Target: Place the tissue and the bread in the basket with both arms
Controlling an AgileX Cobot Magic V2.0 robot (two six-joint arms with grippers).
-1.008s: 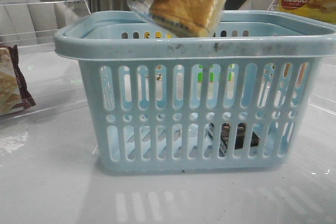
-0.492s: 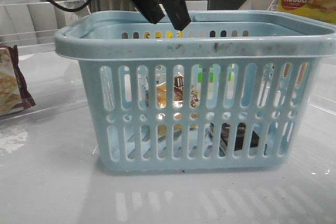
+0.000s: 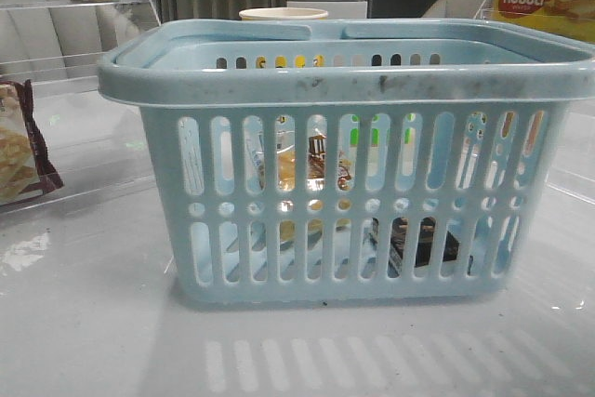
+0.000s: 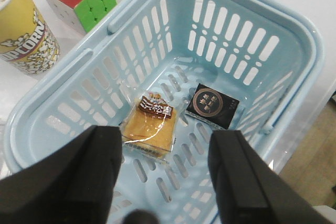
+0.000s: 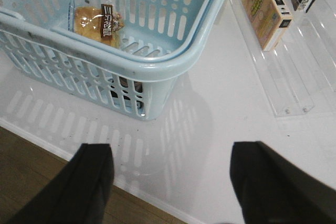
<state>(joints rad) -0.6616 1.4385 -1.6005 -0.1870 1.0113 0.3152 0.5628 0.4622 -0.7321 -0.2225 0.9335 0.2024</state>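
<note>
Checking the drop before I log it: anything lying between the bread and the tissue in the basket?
Nothing: the left wrist view shows only bare slotted floor of the basket between bread and tissue.

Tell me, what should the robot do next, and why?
Probably just lift both arms away and stop. The bread and the tissue both rest on the floor of the basket, and the fingers of the left gripper are open and empty.

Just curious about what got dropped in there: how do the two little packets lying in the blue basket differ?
The bread is golden-brown in a clear wrapper with a dark label band; the tissue is a flat, near-black packet with pale markings. The bread looks thicker and slightly larger. The tissue lies flat and the bread is tilted up, apart, on the basket floor.
</note>
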